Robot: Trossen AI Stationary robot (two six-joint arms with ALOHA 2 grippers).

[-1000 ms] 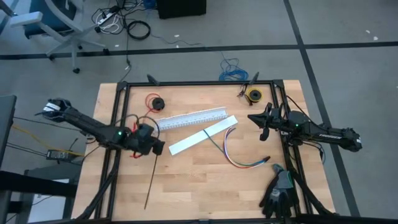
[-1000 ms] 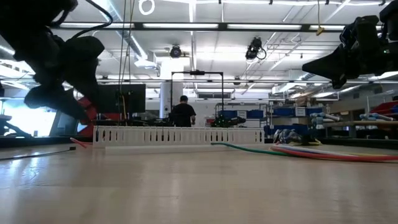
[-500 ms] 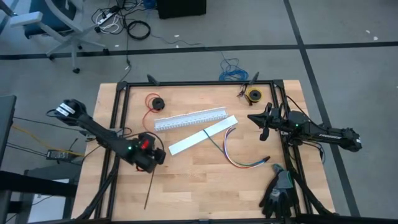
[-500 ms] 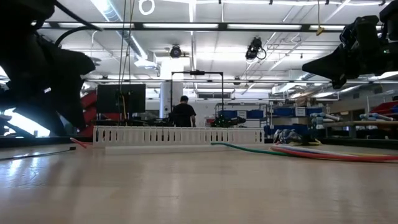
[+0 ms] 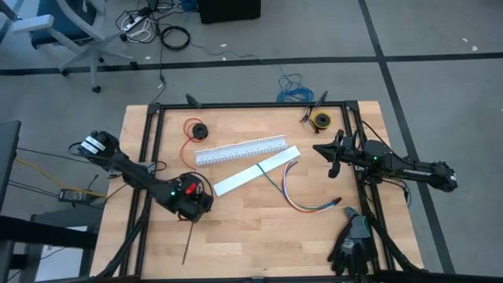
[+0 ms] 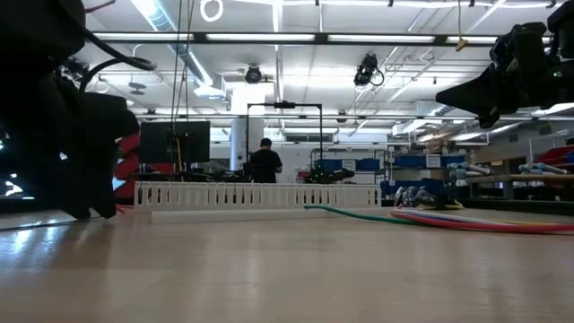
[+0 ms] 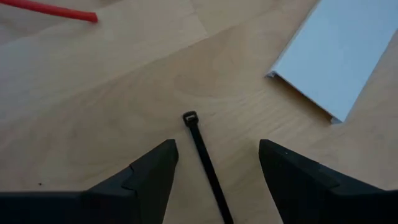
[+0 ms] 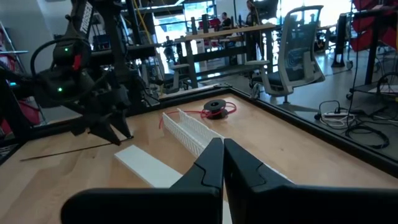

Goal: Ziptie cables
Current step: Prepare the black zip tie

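We look down on a pale wooden table (image 5: 259,228) with a visible grain, boxed in by a black metal frame and standing on a grey floor; the low view looks level across it into a lit workshop where one person (image 6: 264,163) stands with their back to us. On the boards we count one white slotted plastic channel (image 5: 240,150), long and comb-toothed, one flat white cover strip (image 5: 257,170) lying just beside it at a slant, one small black spool with red wire (image 5: 194,130), one yellow reel (image 5: 321,119) near the far rail, and a pair of dark gloves (image 5: 355,240) at the near right edge. The cables (image 5: 302,200), a loose bundle of thin multicoloured wires, curve in an arc on the right half of the table, near the cover strip's end. The ziptie (image 7: 205,163), a thin straight black strip with a small square head, lies flat on the wood on the left half; in the high view its head end is hidden under the arm and only its tail shows. The left hand (image 7: 217,168) hangs low over it with its two dark, angular fingers (image 7: 152,174) spread apart, one on each side of the strip, apparently not touching it. The right hand (image 8: 222,163) waits above the right side of the table, its fingers pressed together on nothing.
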